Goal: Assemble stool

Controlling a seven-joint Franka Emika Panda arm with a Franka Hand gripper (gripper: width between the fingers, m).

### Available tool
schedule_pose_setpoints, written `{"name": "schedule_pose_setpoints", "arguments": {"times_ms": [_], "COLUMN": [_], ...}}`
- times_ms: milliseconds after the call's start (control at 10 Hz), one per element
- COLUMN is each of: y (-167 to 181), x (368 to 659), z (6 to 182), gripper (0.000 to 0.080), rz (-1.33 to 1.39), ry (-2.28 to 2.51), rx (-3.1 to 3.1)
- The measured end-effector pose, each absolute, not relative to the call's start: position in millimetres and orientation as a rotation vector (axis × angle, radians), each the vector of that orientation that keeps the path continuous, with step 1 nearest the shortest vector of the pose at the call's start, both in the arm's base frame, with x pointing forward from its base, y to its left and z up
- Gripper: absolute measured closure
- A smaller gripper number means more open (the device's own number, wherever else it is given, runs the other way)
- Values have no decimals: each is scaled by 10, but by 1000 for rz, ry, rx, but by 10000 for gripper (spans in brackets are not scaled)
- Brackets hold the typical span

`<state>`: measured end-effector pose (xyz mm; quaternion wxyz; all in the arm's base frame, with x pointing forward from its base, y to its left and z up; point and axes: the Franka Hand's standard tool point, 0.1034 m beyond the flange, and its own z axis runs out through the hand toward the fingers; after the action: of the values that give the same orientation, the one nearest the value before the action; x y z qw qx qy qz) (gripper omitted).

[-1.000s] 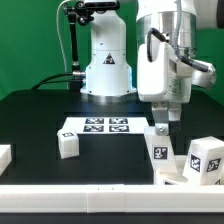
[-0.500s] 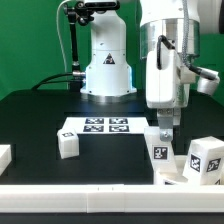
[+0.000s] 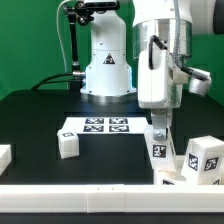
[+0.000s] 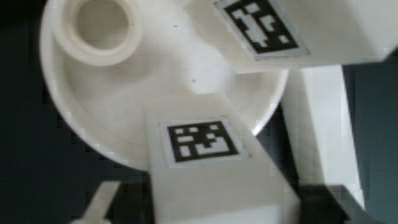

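While the gripper (image 3: 160, 137) hangs straight down over the near edge of the table (image 3: 40, 115), its fingers (image 4: 102, 205) stand on either side of a tilted stool leg (image 3: 158, 152). The jaws are apart by little more than the leg's width. Whether the pads already press it cannot be told, because the wrist view shows a thin dark strip along each flank. The straddle seems chosen to set one finger over the leg's tagged face toward the exterior camera, above the tag.

Beneath and beyond that leg lies the round seat (image 4: 160, 90), flat, with one raised socket (image 4: 98, 35) showing near its rim (presumably where a leg is meant to go). The seat rests against a plain white bar (image 4: 338, 110), probably as a brace against sliding.

A second leg (image 3: 205, 158) stands at the exterior view's right, near the gripper. The tagged block at the seat's edge in the wrist view is likely the same one. A third leg (image 3: 68, 143) waits just beside the marker board (image 3: 95, 126), well apart on the exterior view's left. Two legs appear already set in the seat, so assembly looks to be well under way.
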<state>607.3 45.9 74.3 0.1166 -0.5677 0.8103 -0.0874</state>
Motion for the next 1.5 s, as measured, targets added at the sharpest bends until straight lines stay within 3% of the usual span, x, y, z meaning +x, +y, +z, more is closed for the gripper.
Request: {"name": "schedule_pose_setpoints", "arguments": {"times_ms": [1100, 1200, 1300, 1400, 1500], "y": [548, 543, 523, 495, 429], "x": [5937, 5936, 5934, 5932, 5924], "z": [733, 741, 802, 884, 993], "gripper": [442, 414, 234, 234, 168], "rz": [-172, -176, -161, -152, -168], "ry": [2647, 2629, 2602, 2570, 2500], "rx": [-979, -1040, -1119, -1191, -1315]}}
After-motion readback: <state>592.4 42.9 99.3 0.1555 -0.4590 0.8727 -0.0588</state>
